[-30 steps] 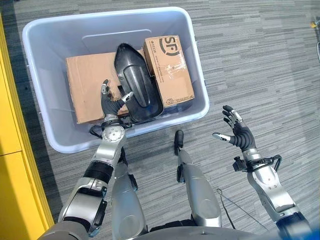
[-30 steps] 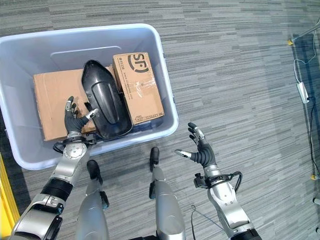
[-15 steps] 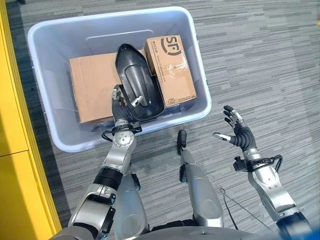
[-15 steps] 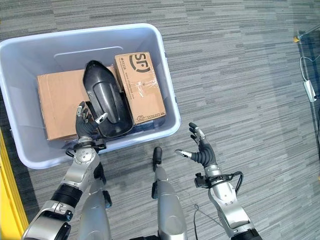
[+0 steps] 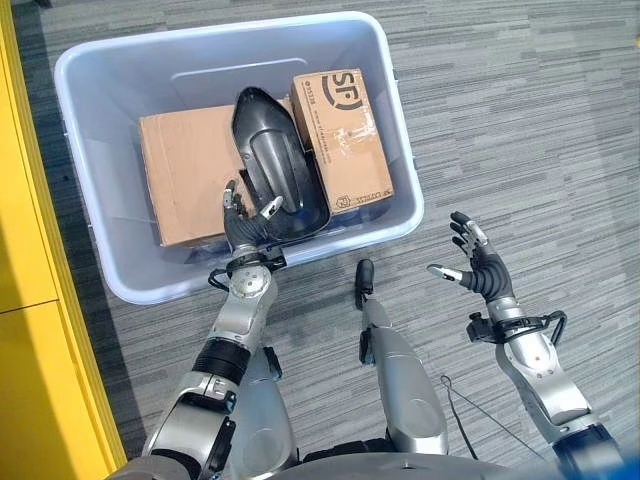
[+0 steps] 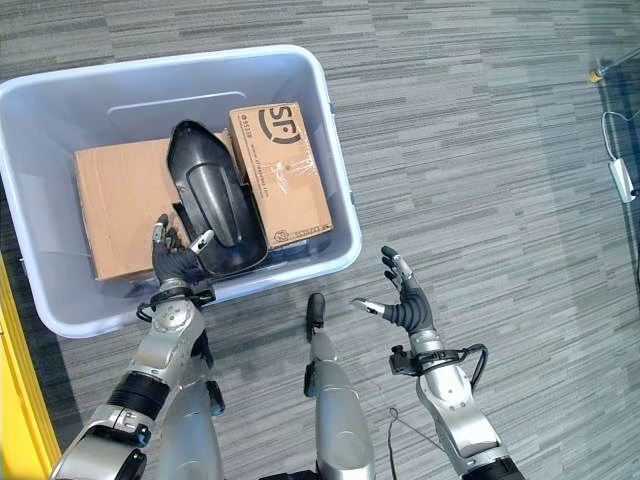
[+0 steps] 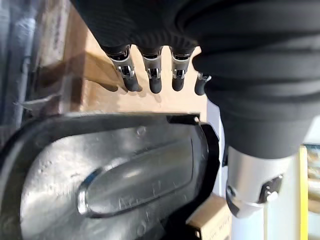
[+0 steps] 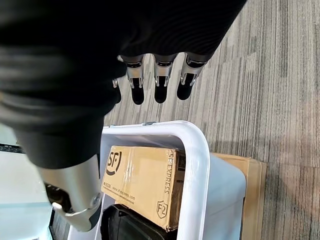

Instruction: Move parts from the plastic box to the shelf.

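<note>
A glossy black moulded part (image 5: 275, 168) lies in the pale plastic box (image 5: 95, 240), just below the left hand (image 5: 243, 226), between two cardboard boxes.

— What did the arms look like?

— Both were silver-grey with dark bands at the joints. The left hand (image 5: 240, 225), at centre left, and the right hand (image 5: 480, 270), at lower right, wore dark ribbed covers.

— And the fingers?

— Silver with dark tips (image 7: 152, 75), small bright fittings showing just behind the tips; each thumb was a plain silver cylinder.
</note>
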Controlling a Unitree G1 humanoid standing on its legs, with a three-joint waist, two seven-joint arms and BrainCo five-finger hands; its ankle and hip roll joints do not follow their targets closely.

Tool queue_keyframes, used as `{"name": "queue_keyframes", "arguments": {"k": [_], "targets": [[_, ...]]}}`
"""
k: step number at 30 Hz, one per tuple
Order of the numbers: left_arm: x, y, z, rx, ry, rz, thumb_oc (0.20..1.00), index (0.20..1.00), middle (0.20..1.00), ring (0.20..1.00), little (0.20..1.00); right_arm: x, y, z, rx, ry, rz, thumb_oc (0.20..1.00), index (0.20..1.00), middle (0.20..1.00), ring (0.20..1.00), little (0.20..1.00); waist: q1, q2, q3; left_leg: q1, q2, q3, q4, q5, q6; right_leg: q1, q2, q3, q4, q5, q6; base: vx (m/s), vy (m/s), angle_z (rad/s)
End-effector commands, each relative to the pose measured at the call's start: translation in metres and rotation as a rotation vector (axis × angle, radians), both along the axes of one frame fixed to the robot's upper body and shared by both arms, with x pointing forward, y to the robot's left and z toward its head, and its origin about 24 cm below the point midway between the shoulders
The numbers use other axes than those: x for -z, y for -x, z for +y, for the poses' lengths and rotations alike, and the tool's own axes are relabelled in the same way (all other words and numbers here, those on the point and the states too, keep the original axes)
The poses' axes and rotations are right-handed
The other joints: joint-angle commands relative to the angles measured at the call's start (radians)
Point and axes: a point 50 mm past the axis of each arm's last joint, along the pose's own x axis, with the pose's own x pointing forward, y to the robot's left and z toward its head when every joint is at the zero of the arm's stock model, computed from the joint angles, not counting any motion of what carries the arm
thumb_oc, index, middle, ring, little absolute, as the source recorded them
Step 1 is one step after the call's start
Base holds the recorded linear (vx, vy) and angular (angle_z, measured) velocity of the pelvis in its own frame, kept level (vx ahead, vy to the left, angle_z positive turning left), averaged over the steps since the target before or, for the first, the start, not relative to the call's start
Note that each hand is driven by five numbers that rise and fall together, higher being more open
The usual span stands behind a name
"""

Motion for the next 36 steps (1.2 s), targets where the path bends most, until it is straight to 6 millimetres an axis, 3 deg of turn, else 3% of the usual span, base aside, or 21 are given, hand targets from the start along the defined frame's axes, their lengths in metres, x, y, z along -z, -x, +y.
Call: {"name": "queue_keyframes", "arguments": {"k": [1, 8, 17, 28, 36], "targets": [[-0.009, -0.009, 0.008, -0.05, 0.014, -0.03, 1.0, 1.0, 1.0, 1.0, 1.0, -0.021, -0.002, -0.006, 0.031, -0.008, -0.103, 1.0, 1.0, 1.0, 1.0, 1.0, -0.013, 0.0, -0.002, 0.009, 0.005, -0.042, 0.085, -0.066, 0.031, -0.017, -0.072, 0.028, 0.184, -0.086, 0.085, 0.0, 0.0, 0.0], [0.006, -0.024, -0.012, -0.016, 0.057, 0.096, 1.0, 1.0, 1.0, 1.0, 1.0, -0.022, -0.001, -0.003, 0.013, -0.005, -0.099, 1.0, 1.0, 1.0, 1.0, 1.0, -0.031, -0.009, 0.003, 0.003, 0.002, -0.039, 0.095, -0.068, 0.033, -0.027, -0.07, 0.035, 0.186, -0.081, 0.085, 0.0, 0.0, 0.0], [0.014, -0.037, -0.013, -0.03, 0.038, 0.202, 1.0, 1.0, 1.0, 1.0, 1.0, -0.022, 0.001, -0.004, -0.002, 0.001, -0.096, 1.0, 1.0, 1.0, 1.0, 1.0, -0.049, -0.012, 0.009, -0.006, 0.003, -0.038, 0.099, -0.065, 0.03, -0.036, -0.066, 0.04, 0.19, -0.08, 0.083, 0.0, 0.0, 0.0], [0.03, -0.041, 0.005, -0.105, 0.085, 0.35, 1.0, 1.0, 1.0, 1.0, 1.0, -0.021, 0.003, -0.003, -0.029, 0.001, -0.084, 1.0, 1.0, 1.0, 1.0, 1.0, -0.064, -0.014, 0.017, -0.011, 0.004, -0.03, 0.105, -0.066, 0.027, -0.052, -0.059, 0.05, 0.197, -0.082, 0.083, 0.0, 0.0, 0.0], [0.026, -0.049, 0.017, -0.141, -0.027, 0.473, 1.0, 1.0, 1.0, 1.0, 1.0, -0.024, 0.004, -0.001, -0.071, -0.02, -0.094, 1.0, 1.0, 1.0, 1.0, 1.0, -0.093, -0.024, 0.023, -0.034, 0.006, -0.025, 0.109, -0.063, 0.023, -0.086, -0.053, 0.06, 0.208, -0.08, 0.084, 0.0, -0.006, -0.02]]}}
